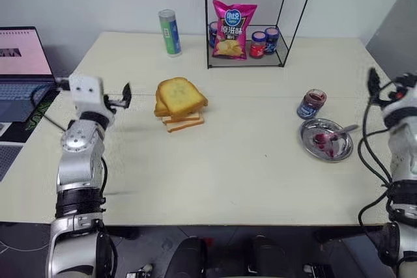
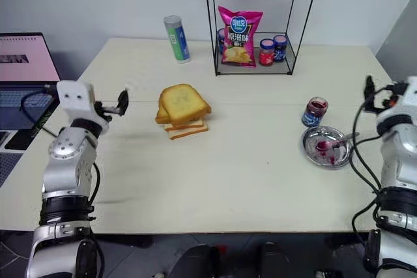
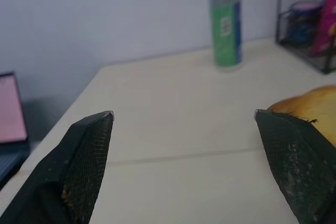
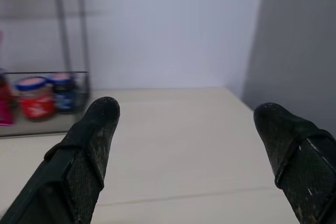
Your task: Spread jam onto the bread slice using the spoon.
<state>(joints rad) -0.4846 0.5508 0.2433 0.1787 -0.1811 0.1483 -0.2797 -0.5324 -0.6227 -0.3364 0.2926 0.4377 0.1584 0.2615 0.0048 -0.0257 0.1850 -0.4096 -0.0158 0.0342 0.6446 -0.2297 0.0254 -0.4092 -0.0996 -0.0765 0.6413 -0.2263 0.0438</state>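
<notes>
Approach step, nothing grasped. Left gripper (image 3: 184,166) and right gripper (image 4: 186,150) both stand wide apart, empty. The spoon (image 1: 337,135) lies to the left of the right jaws and nearer the front, requiring descent.

A pale cream table (image 1: 215,167) carries everything. Near its centre, toward ten o'clock, a stack of toast slices (image 1: 180,105) sits directly on the top. At twelve o'clock stands a black wire rack (image 1: 251,17) along the far edge, and just to its eleven o'clock side a green can (image 1: 170,32) stands upright. Toward three o'clock an open jam jar (image 1: 312,104) rests just beside a round steel dish (image 1: 326,139). At nine o'clock a laptop (image 1: 23,63) sits off the table's edge.
</notes>
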